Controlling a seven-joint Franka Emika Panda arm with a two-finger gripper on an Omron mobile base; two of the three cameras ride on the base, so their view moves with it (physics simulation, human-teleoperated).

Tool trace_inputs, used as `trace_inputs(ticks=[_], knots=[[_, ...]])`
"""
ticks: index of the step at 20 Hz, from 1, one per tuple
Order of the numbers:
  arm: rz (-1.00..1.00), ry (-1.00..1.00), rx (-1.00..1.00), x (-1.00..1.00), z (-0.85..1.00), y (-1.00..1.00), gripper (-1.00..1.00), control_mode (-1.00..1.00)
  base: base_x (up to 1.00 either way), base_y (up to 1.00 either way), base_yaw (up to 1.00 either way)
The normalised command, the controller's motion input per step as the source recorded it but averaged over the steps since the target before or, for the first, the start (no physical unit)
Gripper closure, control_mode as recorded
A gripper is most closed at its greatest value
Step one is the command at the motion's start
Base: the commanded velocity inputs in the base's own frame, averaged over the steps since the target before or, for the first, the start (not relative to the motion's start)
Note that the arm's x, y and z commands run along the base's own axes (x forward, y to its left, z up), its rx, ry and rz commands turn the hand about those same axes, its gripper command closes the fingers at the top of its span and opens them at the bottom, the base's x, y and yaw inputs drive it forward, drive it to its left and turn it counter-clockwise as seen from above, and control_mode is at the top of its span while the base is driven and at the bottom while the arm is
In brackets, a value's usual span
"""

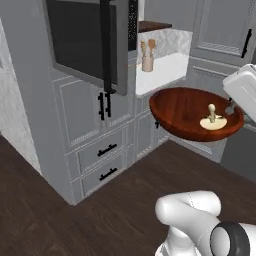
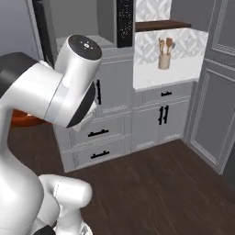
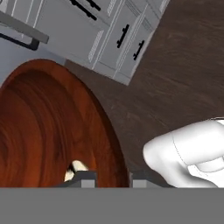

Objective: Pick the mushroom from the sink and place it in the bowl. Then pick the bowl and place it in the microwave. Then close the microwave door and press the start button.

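Gripper [image 3: 113,179] clamped over the rim of wide, shallow, glossy reddish-brown wooden bowl [image 1: 187,114], one dark fingertip inside, one outside. White arm [image 1: 244,90] reaching in from right, carrying bowl in mid-air above dark wood floor [image 1: 125,200], beside grey cabinet drawers [image 1: 102,155]. Small cream-beige mushroom [image 1: 213,120] resting cap-down inside bowl, thin stem pointing up. Grey microwave door [image 1: 87,40] with dark window and black bar handle hanging open, upper left of bowl.

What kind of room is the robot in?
It looks like a kitchen: there's a microwave built into grey cabinets, a white counter with a cup of wooden utensils, and a wooden bowl holding a mushroom.
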Motion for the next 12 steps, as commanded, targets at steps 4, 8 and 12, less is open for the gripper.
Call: trace_inputs(ticks=[4,8,12], knots=[[0.0,0.0,0.0,0.0,0.0,0.0,1.0,1.0,0.0,-0.76,0.55],[0.0,0.0,0.0,0.0,0.0,0.0,1.0,1.0,0.23,-0.89,0.41],[0.0,0.0,0.0,0.0,0.0,0.0,1.0,1.0,0.37,-0.99,0.33]])
